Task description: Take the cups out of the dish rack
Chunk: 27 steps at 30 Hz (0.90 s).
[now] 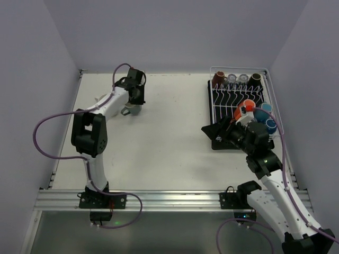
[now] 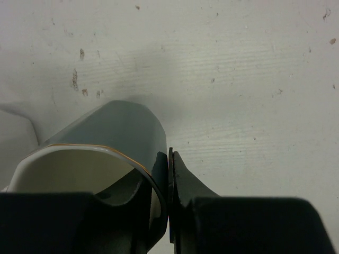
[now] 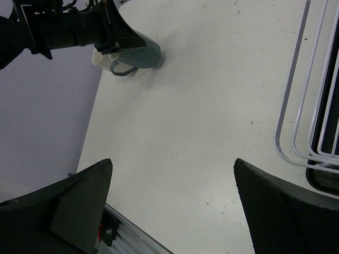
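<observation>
Left hand (image 2: 168, 159) pinches grey cup (image 2: 122, 132) wall, low over the desk (image 1: 169, 132). Right hand (image 1: 214, 133) spread wide, empty. Dish rack (image 1: 225, 100) still holds most cups (image 1: 244, 110), I judge.

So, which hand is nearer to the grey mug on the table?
Left. The left hand grips the grey mug by its rim; the right hand is far across the table, by the dish rack.

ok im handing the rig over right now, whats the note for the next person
Left tool: shut on the rim of the grey mug, far left of the table.
Right tool: open, empty, by the near edge of the rack.
Done: grey mug is out of the rack.
Left: release it, then unload the rest, including the orange cup and two glasses.
</observation>
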Motion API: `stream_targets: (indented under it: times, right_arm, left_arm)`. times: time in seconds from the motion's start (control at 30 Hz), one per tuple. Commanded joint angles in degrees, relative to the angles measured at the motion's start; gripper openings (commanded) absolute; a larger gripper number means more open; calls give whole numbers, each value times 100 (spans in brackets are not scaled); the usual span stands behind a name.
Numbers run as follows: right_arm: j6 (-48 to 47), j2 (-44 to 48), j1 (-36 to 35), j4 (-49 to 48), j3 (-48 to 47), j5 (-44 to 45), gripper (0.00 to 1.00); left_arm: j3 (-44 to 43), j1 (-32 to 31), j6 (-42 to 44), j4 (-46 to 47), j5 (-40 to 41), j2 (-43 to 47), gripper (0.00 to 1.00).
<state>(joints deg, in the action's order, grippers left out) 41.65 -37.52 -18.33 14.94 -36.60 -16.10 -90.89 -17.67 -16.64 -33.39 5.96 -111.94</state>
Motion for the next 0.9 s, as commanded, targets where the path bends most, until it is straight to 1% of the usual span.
stream_targets:
  times: [0.0,0.27,0.53,0.63,0.67,0.73,0.77,0.83,0.87]
  right_arm:
    - [-209,-36,-39,9,4,-7,99]
    - [-315,-71,-57,202,-172,107,99]
    - [-385,-54,-66,343,-339,230,99]
    - [-473,-115,-66,466,-488,396,99]
    - [-508,-142,-66,579,-602,458,99]
    - [-631,-177,-57,694,-716,624,99]
    - [-675,-186,-66,799,-813,704,99]
    - [-763,-177,-66,914,-901,914,99]
    - [-798,-160,-66,1019,-989,1133,99]
  left_arm:
    - [-640,62,293,-45,283,-125,0]
    - [-1097,115,390,-317,555,-504,0]
    - [-1080,132,478,-467,723,-680,0]
    - [-1089,132,452,-458,635,-601,14]
    - [-1089,132,452,-450,617,-566,20]
    - [-1080,132,434,-432,609,-469,26]
    - [-1080,132,434,-423,608,-408,32]
    - [-1045,132,417,-423,600,-320,39]
    - [-1027,132,408,-414,565,-207,49]
